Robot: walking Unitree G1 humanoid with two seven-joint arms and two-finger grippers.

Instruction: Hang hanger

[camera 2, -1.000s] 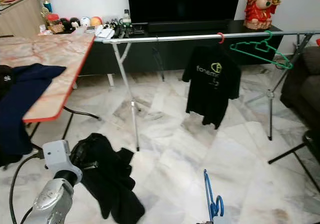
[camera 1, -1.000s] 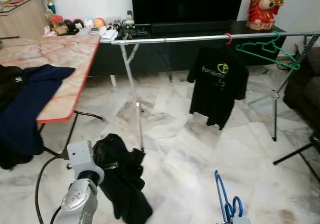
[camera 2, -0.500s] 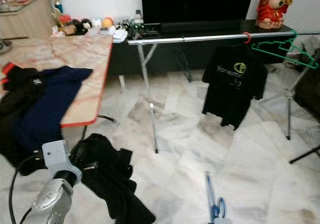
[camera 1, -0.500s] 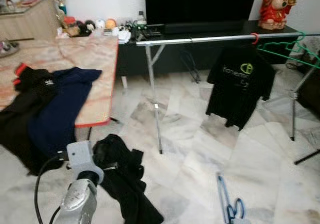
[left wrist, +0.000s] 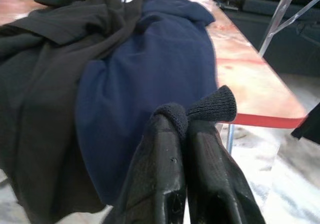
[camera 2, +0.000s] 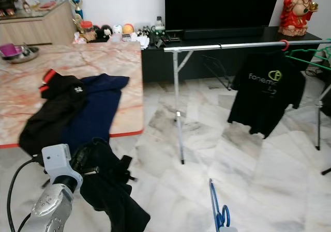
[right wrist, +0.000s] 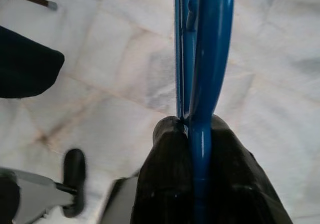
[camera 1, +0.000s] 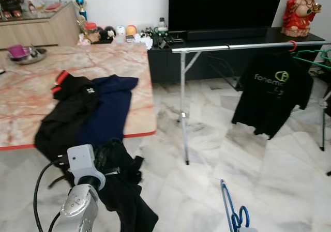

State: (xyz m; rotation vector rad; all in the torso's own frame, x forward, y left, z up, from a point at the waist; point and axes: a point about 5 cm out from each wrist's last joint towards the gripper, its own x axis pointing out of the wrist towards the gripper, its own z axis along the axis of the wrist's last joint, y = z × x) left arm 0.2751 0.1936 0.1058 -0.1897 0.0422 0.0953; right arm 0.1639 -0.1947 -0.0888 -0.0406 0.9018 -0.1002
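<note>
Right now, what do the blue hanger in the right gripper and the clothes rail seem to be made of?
The blue hanger looks like glossy plastic: smooth, with bright highlights, though coated metal is possible. The clothes rail looks like bare metal tubing, silvery and slightly shiny.

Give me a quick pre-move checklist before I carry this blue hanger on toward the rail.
1. Right gripper grip on the blue hanger: ok, fingers shut on it.
2. Left gripper load: ok, fingers shut on a fold of black cloth.
3. Free rail space: ok, bare bar to the left of the hanging black T-shirt.
4. Rail in reach: not ok, it stands well ahead across the marble floor.
5. Path clearance: cannot tell; the black garment hanging from the left arm reaches low near the floor.
6. Table clearance on the left: not ok, its edge is close in front of the left gripper.
</note>
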